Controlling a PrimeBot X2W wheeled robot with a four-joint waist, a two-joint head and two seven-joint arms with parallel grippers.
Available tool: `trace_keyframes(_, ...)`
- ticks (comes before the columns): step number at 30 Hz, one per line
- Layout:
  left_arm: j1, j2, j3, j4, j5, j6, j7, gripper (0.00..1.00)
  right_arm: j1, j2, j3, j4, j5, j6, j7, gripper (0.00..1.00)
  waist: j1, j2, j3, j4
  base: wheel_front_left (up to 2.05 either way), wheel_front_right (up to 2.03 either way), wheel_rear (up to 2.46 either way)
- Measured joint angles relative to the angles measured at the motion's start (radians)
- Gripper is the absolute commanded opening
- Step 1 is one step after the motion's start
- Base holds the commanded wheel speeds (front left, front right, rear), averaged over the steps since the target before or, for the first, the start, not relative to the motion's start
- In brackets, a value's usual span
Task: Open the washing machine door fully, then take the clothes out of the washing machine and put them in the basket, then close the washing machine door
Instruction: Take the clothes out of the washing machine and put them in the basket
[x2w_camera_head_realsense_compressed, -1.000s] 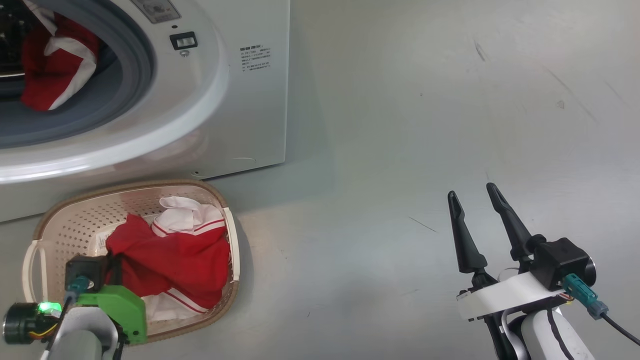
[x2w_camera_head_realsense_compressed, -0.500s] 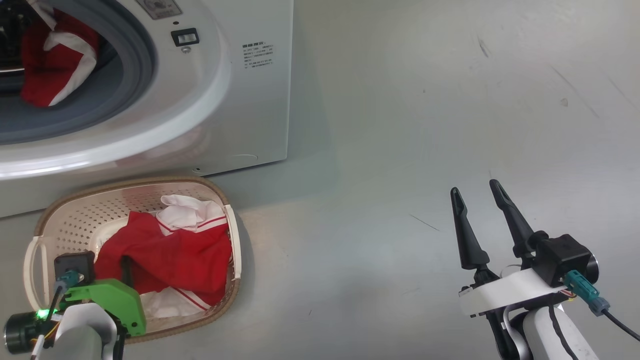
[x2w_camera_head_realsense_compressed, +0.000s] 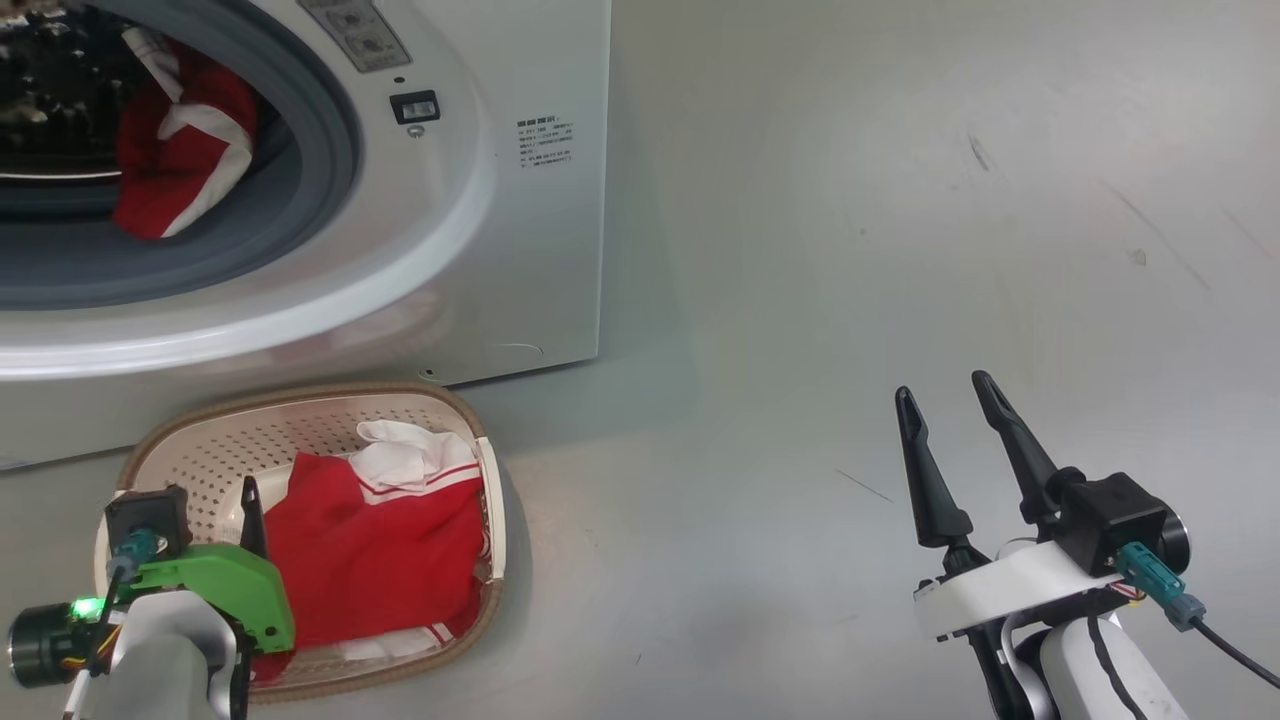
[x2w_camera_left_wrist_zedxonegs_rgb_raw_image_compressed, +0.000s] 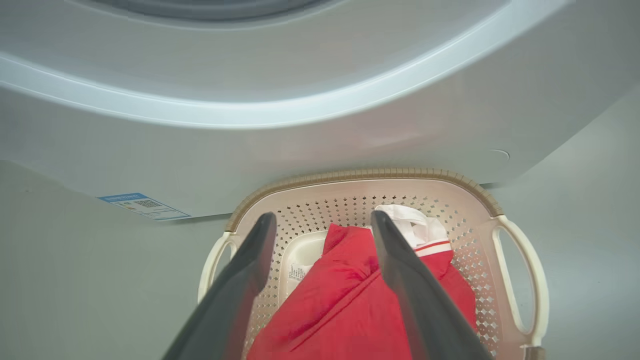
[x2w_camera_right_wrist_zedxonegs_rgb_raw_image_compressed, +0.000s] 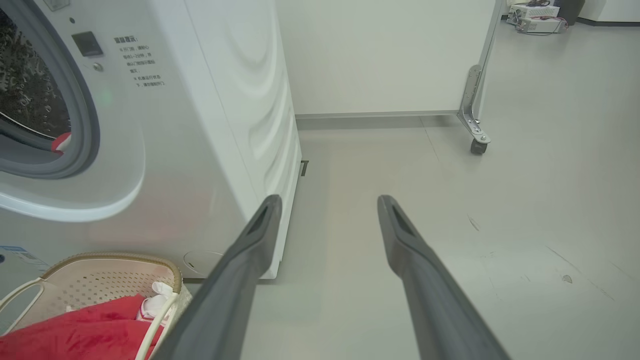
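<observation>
The white washing machine stands with its drum mouth uncovered; the washing machine door is out of view. One red garment with a white stripe lies inside the drum. The cream basket sits on the floor in front of the machine, holding red clothes with white trim. My left gripper hangs open just above the basket, its fingers astride the red clothes without holding them. My right gripper is open and empty over bare floor to the right.
A blue sticker marks the machine's lower front. In the right wrist view a white panel on a caster stands behind the machine, with equipment on the floor far back. Grey floor stretches to the right of the basket.
My left gripper has opened and let go of the red garment, which now lies in the basket. The head camera has shifted. The right arm has hardly moved.
</observation>
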Motion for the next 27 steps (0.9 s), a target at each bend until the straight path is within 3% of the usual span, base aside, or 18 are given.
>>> trace_keyframes(16, -0.007, -0.034, -0.049, -0.133, 0.017, -0.062, -0.040, 1.00, 0.013, 0.001, -0.021, 0.019, 0.000, -0.001, 0.000, 1.00, 0.0000, 0.0000, -0.122, 0.031, 0.00, 0.00, 0.00)
trace_keyframes(27, 0.078, -0.061, -0.041, -0.443, 0.010, -0.071, -0.040, 1.00, 0.050, -0.002, -0.032, 0.001, 0.000, -0.001, 0.000, 1.00, 0.0000, 0.0000, -0.205, 0.071, 0.00, 0.00, 0.00)
